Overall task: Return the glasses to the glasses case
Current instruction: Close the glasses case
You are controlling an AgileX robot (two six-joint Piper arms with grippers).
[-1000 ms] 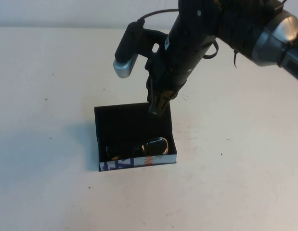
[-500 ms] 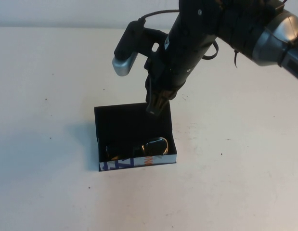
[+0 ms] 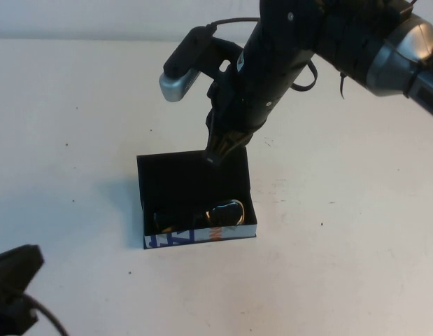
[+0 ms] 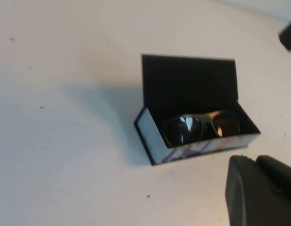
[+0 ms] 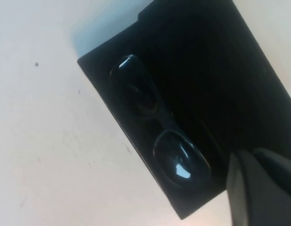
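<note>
I see the glasses (image 3: 202, 217) already lying inside the glasses case (image 3: 195, 183), settled in its tray just behind the white printed front edge, lenses facing up. So I judge the main step, getting them into the box, done. The lid is not down: it stands open behind the tray, its black lining showing, and closing it looks like the only thing left, if the task wants that at all.

My right tool (image 3: 217, 150) hangs just above the far edge of the case, over the top of the open lid, with its fingers pressed together and nothing between them. From there I judge it is well placed to nudge the lid forward over the glasses.

My left tool (image 3: 12, 283) hangs well above the counter (image 3: 342, 266), well apart from the case on its near left side. Its fingers are pressed together. It holds nothing that I can see.

The glasses look seated fully within the case walls, nothing sticking over the rim.
</note>
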